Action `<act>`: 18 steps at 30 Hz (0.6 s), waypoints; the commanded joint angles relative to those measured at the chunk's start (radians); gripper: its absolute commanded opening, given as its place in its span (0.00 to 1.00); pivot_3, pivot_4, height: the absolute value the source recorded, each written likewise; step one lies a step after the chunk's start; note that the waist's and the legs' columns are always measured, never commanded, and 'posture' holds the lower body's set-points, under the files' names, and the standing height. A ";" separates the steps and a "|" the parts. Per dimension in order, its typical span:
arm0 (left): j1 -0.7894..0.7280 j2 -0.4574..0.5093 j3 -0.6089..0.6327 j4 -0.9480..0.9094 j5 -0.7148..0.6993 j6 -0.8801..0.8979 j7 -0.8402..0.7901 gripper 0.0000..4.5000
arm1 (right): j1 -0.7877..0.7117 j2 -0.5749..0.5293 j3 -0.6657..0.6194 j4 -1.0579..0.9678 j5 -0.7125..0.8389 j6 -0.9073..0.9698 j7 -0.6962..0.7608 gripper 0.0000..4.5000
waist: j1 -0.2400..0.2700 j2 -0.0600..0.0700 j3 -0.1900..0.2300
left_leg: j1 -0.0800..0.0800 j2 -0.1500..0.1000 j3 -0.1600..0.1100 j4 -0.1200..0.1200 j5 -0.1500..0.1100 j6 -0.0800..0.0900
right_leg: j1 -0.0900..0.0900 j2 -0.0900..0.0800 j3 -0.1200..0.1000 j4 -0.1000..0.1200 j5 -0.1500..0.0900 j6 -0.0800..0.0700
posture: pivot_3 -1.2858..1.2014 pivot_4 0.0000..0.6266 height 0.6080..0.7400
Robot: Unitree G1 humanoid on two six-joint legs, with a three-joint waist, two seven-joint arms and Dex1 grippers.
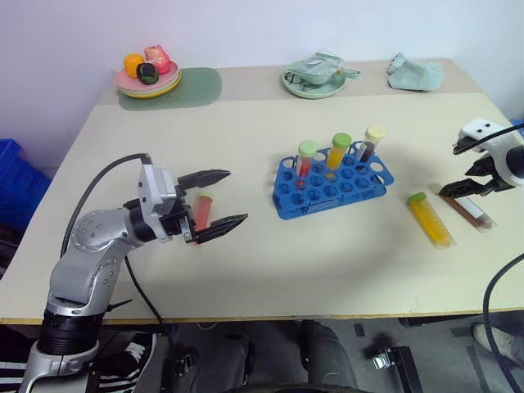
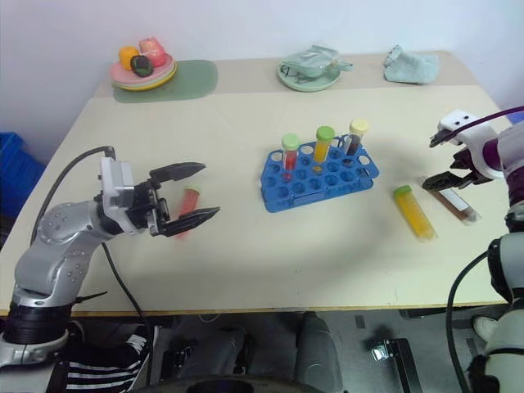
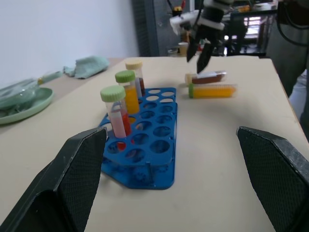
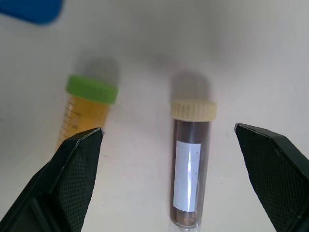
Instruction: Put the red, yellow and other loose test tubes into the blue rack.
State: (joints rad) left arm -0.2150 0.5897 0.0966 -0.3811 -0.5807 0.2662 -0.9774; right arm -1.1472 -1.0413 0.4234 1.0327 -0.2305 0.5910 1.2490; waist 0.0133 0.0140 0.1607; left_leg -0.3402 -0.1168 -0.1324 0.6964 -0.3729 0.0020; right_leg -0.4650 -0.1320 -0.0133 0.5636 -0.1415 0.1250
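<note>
I am holding the left claw [image 1: 219, 207] spread and empty over the near left of the table [image 1: 246, 270], with a red tube [image 1: 203, 211] lying on the tabletop just behind its fingers. To that claw's right the blue rack [image 1: 327, 190] is already holding three upright tubes, so part of the job looks done. I am keeping the right claw [image 1: 464, 169] spread above the brown tube [image 4: 191, 164], which is lying flat with its cap pointing away from me. Beside it, rackward, the yellow tube [image 1: 430, 218] is lying roughly parallel. Three tubes remain loose.
</note>
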 commanded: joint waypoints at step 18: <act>0.057 0.056 0.074 -0.110 -0.069 0.051 0.055 0.98 | -0.031 0.061 -0.150 0.279 -0.033 -0.042 -0.121 1.00 | -0.009 0.001 0.000 | 0.001 0.001 0.001 0.000 0.000 0.000 | 0.000 0.001 0.001 0.000 0.000 0.000 | 0.52 0.24 1.00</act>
State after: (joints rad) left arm -0.1594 0.6366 0.1424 -0.4538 -0.6247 0.3226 -0.9206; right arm -1.1604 -0.9735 0.2894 1.3122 -0.2610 0.5530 1.1261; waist 0.0047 0.0146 0.1605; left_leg -0.3394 -0.1160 -0.1316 0.6959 -0.3729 0.0018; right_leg -0.4653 -0.1307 -0.0120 0.5640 -0.1414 0.1247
